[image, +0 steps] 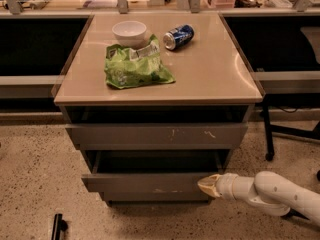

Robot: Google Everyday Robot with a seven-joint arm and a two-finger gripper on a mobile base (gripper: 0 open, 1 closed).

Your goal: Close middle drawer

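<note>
The middle drawer [145, 182] is a plain grey front on the cabinet, below the widest grey front with white scratch marks [156, 135]. It stands pulled out a little, with a dark gap above it. My gripper [207, 185] comes in from the lower right on a white arm [280, 194]. Its cream tip is shut to a point and presses against the right end of the middle drawer's front. The narrowest grey front [155, 196] shows just beneath.
On the tan cabinet top [215, 74] lie a green chip bag [135, 66], a white bowl [129, 32] and a blue can [178, 36] on its side. Dark shelving flanks both sides. A chair leg with a caster [269, 144] stands right. Speckled floor lies in front.
</note>
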